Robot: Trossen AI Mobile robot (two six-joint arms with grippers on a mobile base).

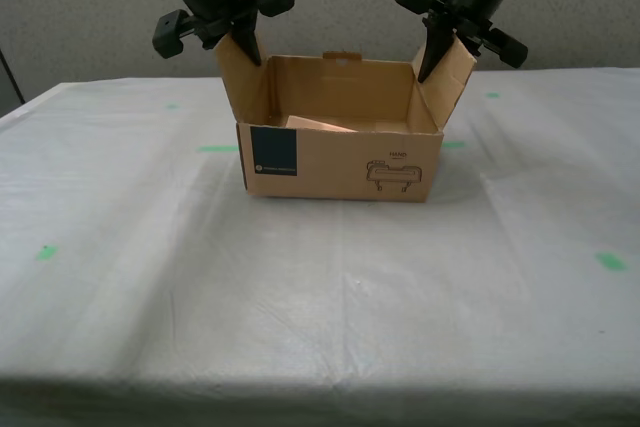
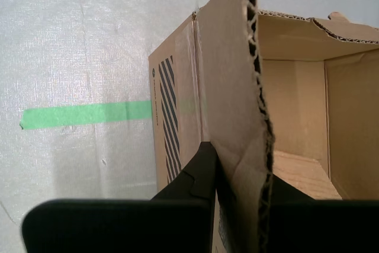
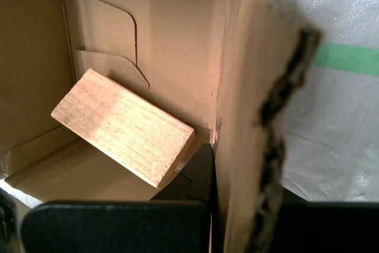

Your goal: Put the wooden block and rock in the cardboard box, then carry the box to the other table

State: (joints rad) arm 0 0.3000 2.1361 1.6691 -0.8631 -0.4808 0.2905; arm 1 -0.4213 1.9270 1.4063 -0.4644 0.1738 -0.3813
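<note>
Cloth-covered table (image 1: 320, 297) supports cardboard box (image 1: 340, 162); my first gripper (image 1: 440, 59) and my second gripper (image 1: 245, 47) each clamp a side flap; wooden block (image 3: 124, 125) inside

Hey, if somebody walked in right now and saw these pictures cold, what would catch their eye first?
Probably the cardboard box, standing mid-table on the wrinkled white cloth, with a black robot hand clamped on each side flap: my first hand and my second hand. Next, the wooden block lying tilted inside the box. The rock isn't visible in any view.
</note>
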